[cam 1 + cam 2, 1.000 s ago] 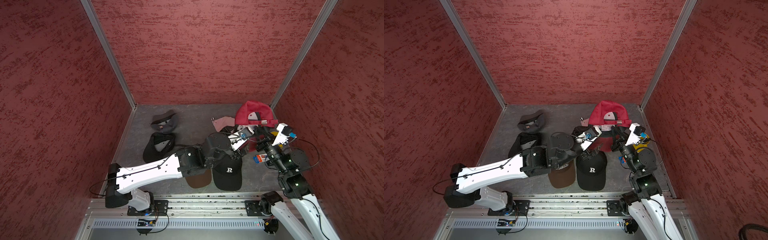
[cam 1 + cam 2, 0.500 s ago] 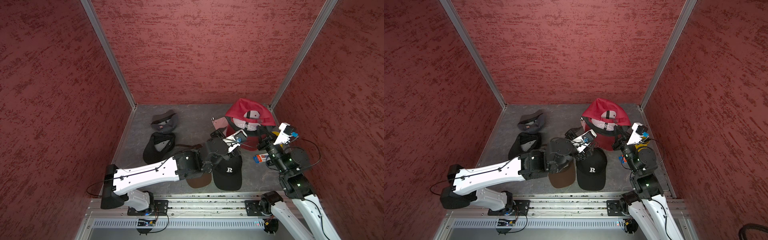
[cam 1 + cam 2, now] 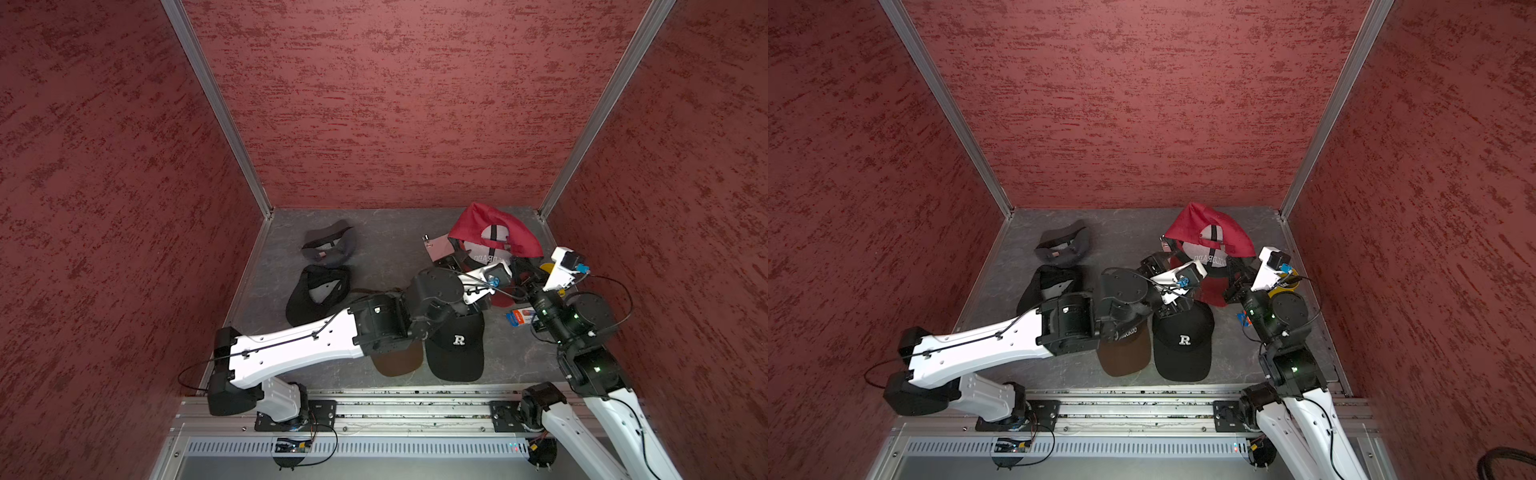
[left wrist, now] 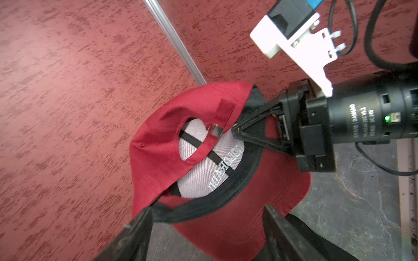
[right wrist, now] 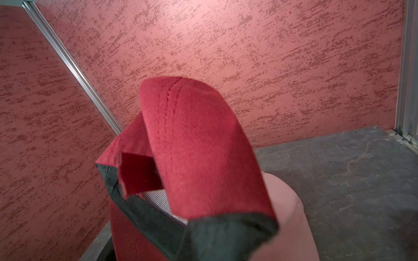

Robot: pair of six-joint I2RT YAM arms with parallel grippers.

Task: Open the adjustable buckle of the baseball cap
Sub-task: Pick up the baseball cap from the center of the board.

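**Red cap gripped at the far right, strap threaded through its buckle**

Red textured walls (image 3: 395,104) close in a grey stone-look floor (image 3: 386,241) on three sides. The red cap (image 3: 515,232) is at the far right of the floor, near the corner post. It is raised and tipped so its inside faces the arms. In both top views its white lining and black sweatband show.

The right claw (image 4: 236,131) is pinched together on the cap's back edge, just beside the metal buckle (image 4: 214,130). The red strap (image 4: 225,110) runs through that buckle across the back opening.

The left claw (image 4: 207,209) stands with its jaws apart below the cap's rim. One finger (image 4: 140,226) touches the black sweatband and the other is clear of it. The right wrist view shows red fabric and sweatband, too close to read the grip.

A black cap with a white R (image 3: 455,345) lies near the middle, with a brown cap (image 3: 397,361) just left of it, partly under the left arm. On the left side lie another black cap (image 3: 318,291) and, farther back, a grey cap (image 3: 328,245). A pink cap (image 3: 436,247) lies just left of the red one.
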